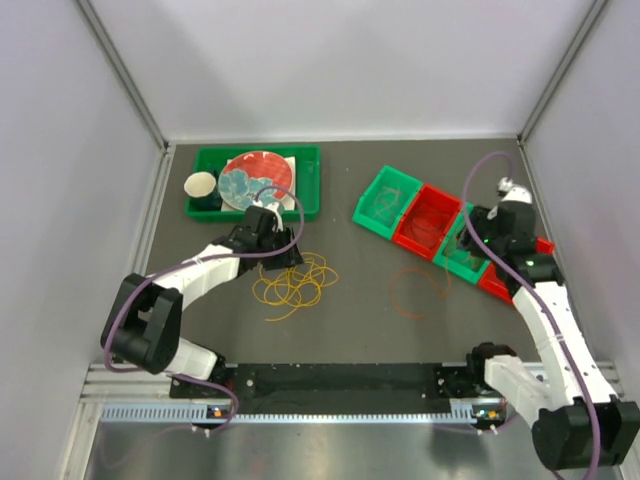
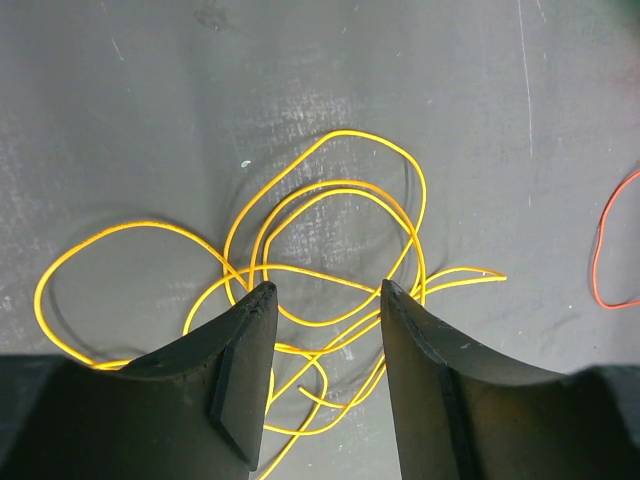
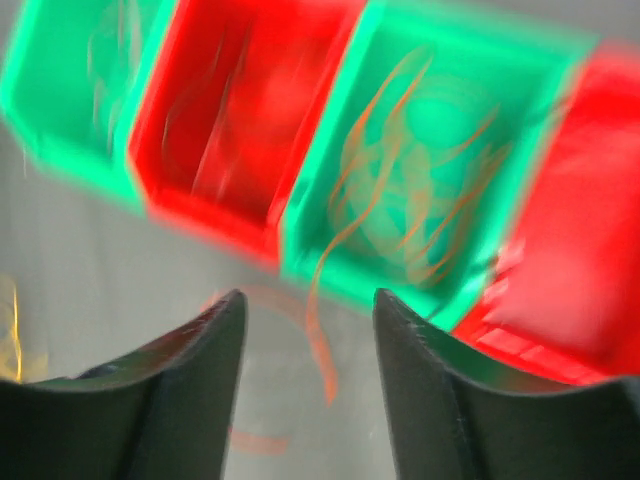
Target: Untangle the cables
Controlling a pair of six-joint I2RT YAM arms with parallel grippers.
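A tangle of yellow cable loops (image 1: 293,282) lies on the dark mat; it fills the left wrist view (image 2: 320,250). My left gripper (image 1: 268,238) hovers at its far edge, open and empty, with loops showing between the fingers (image 2: 326,290). An orange-red loop (image 1: 415,290) on the mat to the right runs up into a green bin. My right gripper (image 1: 478,240) is open and empty over the bins (image 3: 308,296). An orange cable (image 3: 400,190) lies coiled in a green bin, one end hanging over its rim. The right wrist view is blurred.
A row of green and red bins (image 1: 430,220) stands at the back right. A green tray (image 1: 205,205) at the back left holds a red plate (image 1: 255,178) and a cup (image 1: 200,185). A black rail (image 1: 340,380) runs along the near edge.
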